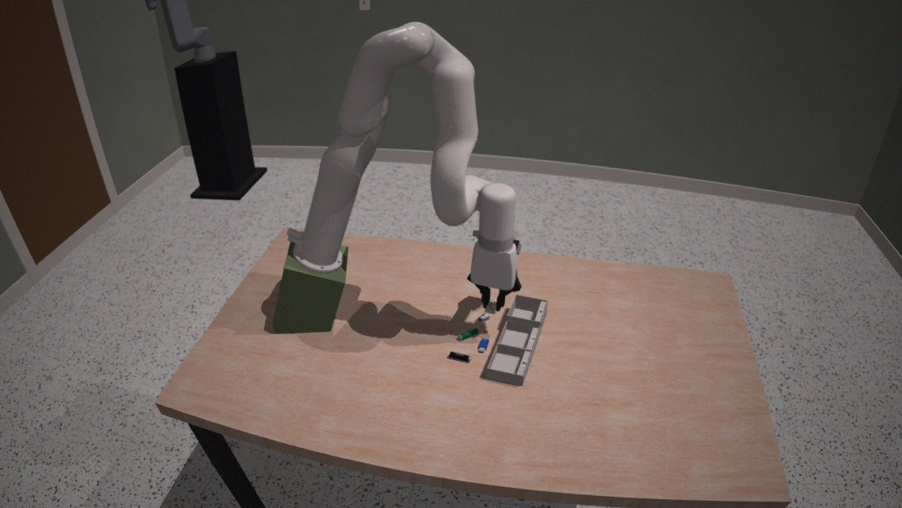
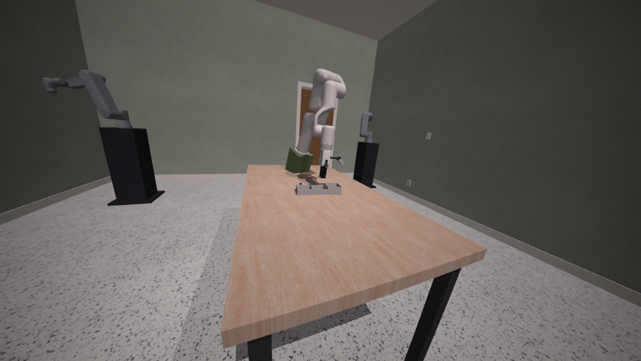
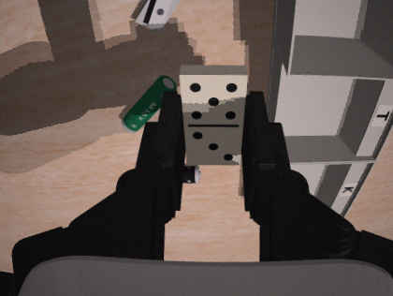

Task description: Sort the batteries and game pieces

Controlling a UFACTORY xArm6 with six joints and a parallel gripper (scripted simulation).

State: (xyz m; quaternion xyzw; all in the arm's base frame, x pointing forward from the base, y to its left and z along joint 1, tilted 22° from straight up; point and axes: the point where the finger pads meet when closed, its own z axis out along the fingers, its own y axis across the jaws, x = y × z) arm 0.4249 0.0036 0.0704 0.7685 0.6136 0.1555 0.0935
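My gripper [image 3: 213, 117] [image 1: 491, 307] [image 2: 323, 172] is shut on a cream domino [image 3: 212, 120] with black pips and holds it above the table, just left of the grey three-part bin [image 3: 329, 57] [image 1: 502, 376] [image 2: 318, 191]. In the wrist view a T mark [image 3: 384, 117] shows on the middle compartment and another mark [image 3: 348, 188] on the nearer one. A green battery [image 3: 148, 103] [image 1: 467, 334] lies on the table beside my left finger. A small blue thing [image 1: 483, 344] lies next to the bin.
A small grey-white block [image 3: 158, 4] [image 1: 483, 317] with a black slot lies on the table past the battery. A round black battery [image 1: 458, 357] lies nearer the front. The arm's green base [image 1: 309, 296] stands at the table's left.
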